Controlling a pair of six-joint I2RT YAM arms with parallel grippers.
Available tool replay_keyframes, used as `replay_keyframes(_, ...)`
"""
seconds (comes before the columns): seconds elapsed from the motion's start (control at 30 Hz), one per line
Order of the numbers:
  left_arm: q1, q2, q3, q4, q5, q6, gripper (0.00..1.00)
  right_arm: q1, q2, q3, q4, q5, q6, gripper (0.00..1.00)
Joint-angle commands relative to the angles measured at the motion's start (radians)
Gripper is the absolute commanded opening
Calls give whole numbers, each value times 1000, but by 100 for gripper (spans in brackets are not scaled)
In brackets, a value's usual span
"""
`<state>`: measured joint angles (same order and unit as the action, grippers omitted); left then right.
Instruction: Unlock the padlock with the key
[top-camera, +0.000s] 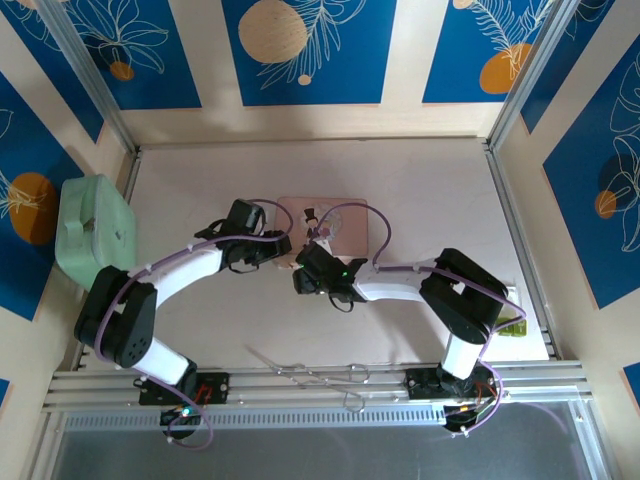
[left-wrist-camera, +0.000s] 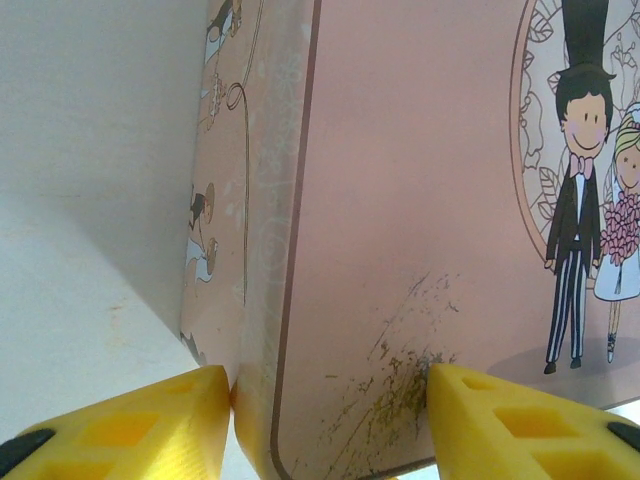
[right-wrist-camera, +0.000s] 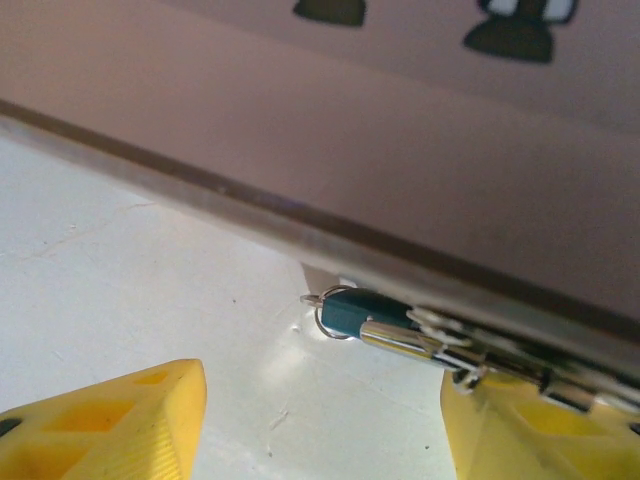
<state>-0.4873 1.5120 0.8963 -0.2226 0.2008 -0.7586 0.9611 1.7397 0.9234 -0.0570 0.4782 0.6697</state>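
the left fingers are clamping a corner of the pink box, which is sitting around the middle of the worktop, so that side is doing the bracing. the padlock is lying tight against the box's near side, between the right fingers, which are spread wide and holding nothing. i'm guessing the step is pinching that tiny body. i'd be coming in low and square and closing on the metal, not the box rim, since it's probably going to skid. can't tell if the ring on its teal end belongs to a key.
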Motion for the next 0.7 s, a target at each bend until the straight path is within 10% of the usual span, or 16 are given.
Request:
replay_keyframes(0.0,-8,-21,-23,-23,37,-14,53,-6,-56,0,33,38,-8,65)
replay_keyframes(0.67,-30,-30,-30,-21,38,-24,51,-17,-41,-8,32,55,30,59)
